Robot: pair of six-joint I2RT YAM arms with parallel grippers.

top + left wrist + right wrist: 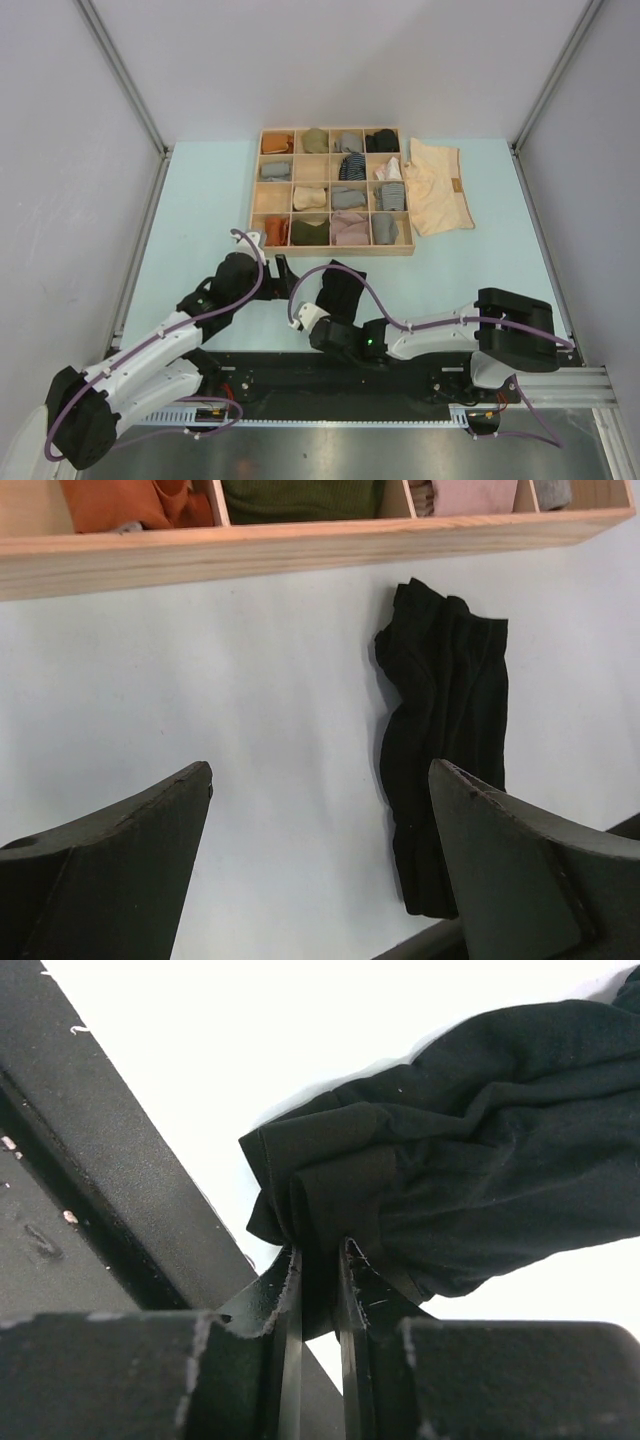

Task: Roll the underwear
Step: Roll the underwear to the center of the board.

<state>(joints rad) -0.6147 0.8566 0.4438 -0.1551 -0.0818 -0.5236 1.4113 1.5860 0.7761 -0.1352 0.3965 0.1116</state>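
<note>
The black underwear (341,288) lies folded into a long strip on the pale table, just in front of the wooden tray. My right gripper (320,1252) is shut on its near edge, with a fold of black cloth (470,1160) pinched between the jaws; from above, that gripper (328,318) sits at the strip's near end. My left gripper (320,780) stands open over bare table to the left of the strip (445,730) and touches nothing; in the top view it (283,272) is beside the strip. The cream underwear (440,187) lies flat to the right of the tray.
The wooden tray (333,249) of square cells holds several rolled cloth bundles, among them a rust-orange one (277,143) in the far left corner cell. Its front wall (300,548) is close ahead of the left gripper. A black rail (110,1160) runs along the near table edge.
</note>
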